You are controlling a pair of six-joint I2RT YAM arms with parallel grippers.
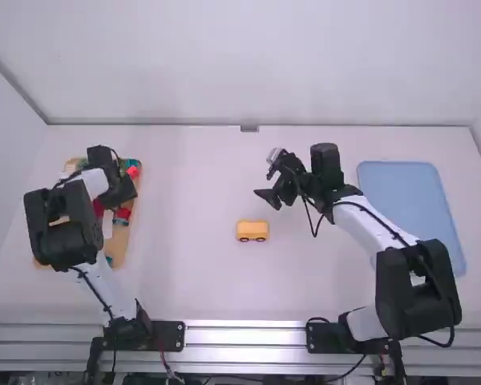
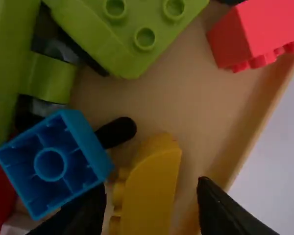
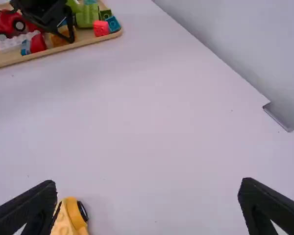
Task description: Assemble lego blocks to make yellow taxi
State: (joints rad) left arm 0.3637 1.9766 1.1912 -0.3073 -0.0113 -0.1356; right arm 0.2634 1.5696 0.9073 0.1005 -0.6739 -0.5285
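— How far is the taxi, in the high view?
— Yellow base (image 1: 252,230) with wheels stands on the table (image 1: 184,176), nearer to the front edge. Upper part is left, I think.
— And left wrist view?
— Left gripper (image 2: 152,187) is open around yellow block (image 2: 149,210), inside the tray's (image 2: 230,166) edge; blue block (image 2: 83,142) crowds it.
— Right wrist view?
— Right gripper (image 3: 148,182) is open, empty.

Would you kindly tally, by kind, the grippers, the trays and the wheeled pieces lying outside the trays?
Grippers: 2 (left gripper, right gripper)
Trays: 2 (wooden tray, blue tray)
Wheeled pieces outside the trays: 1 (yellow car base)
Total: 5
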